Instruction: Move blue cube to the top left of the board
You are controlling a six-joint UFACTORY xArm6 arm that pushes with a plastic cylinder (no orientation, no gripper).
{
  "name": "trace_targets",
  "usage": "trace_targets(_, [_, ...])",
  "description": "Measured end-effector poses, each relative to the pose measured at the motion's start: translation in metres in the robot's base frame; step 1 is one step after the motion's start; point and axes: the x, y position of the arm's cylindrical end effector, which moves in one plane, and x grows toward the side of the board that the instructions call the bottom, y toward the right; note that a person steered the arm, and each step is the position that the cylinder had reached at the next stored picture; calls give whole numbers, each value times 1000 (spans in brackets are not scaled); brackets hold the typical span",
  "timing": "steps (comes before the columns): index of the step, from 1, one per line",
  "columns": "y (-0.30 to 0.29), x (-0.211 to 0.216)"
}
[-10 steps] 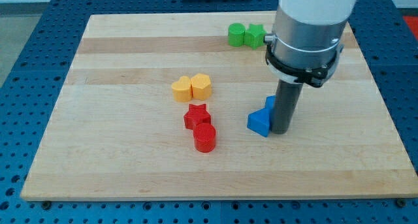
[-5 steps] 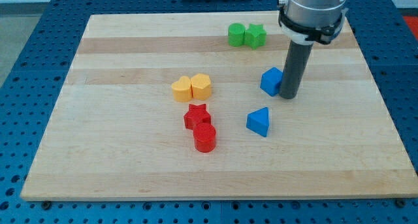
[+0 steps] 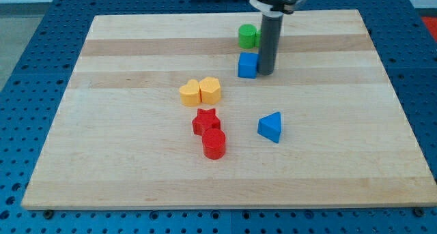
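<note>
The blue cube (image 3: 247, 65) lies on the wooden board (image 3: 136, 159) in its upper middle part, just below a green cylinder (image 3: 247, 36). My tip (image 3: 265, 72) stands against the cube's right side, touching it. The rod rises from there to the view's top and hides the green star block that lies right of the green cylinder.
A blue triangular block (image 3: 271, 127) lies lower right of the cube. Two yellow blocks (image 3: 200, 91) sit side by side left of centre. A red star (image 3: 205, 121) and a red cylinder (image 3: 214, 144) lie below them.
My tip has moved up and to the left, pushing the blue cube away from the blue triangular block to just below the green blocks. The other blocks have not moved.
</note>
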Motion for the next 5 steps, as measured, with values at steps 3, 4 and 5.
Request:
trace_targets(3, [-83, -2])
trace_targets(4, [-101, -2])
trace_targets(5, [-102, -10])
